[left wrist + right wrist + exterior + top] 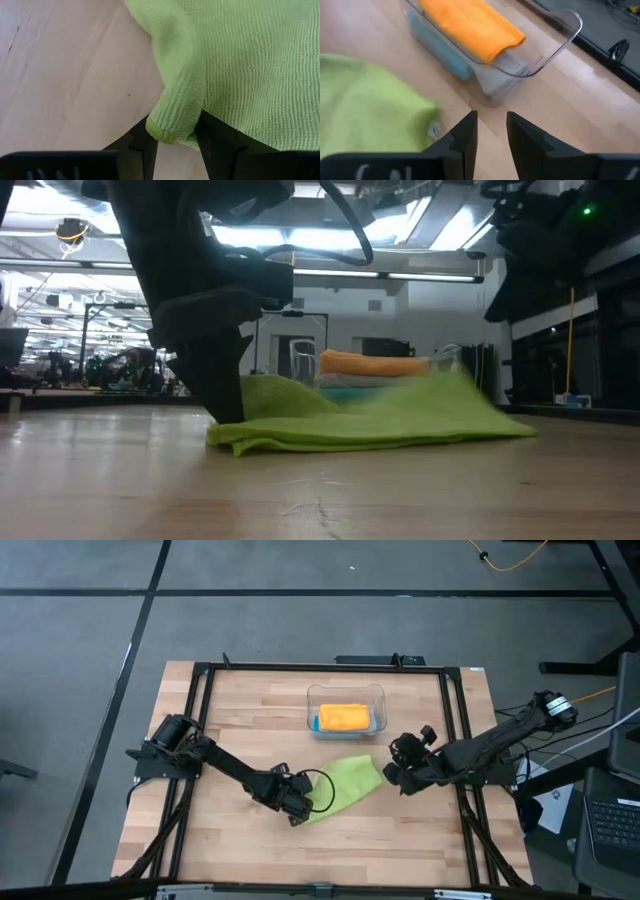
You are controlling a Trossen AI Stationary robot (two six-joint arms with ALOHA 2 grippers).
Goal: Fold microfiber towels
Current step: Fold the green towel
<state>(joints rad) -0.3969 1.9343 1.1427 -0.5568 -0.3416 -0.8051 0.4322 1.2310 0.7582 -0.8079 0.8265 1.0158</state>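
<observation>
A lime green towel (350,780) lies folded over on the wooden table, in front of a clear plastic bin (377,698). My left gripper (298,808) is shut on the towel's near-left end (232,435). My right gripper (393,775) hovers open just off the towel's right end, nothing between its fingers (465,135); the towel (365,110) is beside them. In the bin an orange towel (470,25) lies folded on top of a teal blue one (440,55). My left gripper pinches a rolled-over fold at the green towel's corner (172,125) between its two fingers, more than one layer. The fingers come steeply from above, slanting from the table's left. The right part of the towel (250,65) is still up off the table.
Black frame rails (455,740) run along the table's left, right and far sides. Bare wood (380,840) lies between the towel and the near edge.
</observation>
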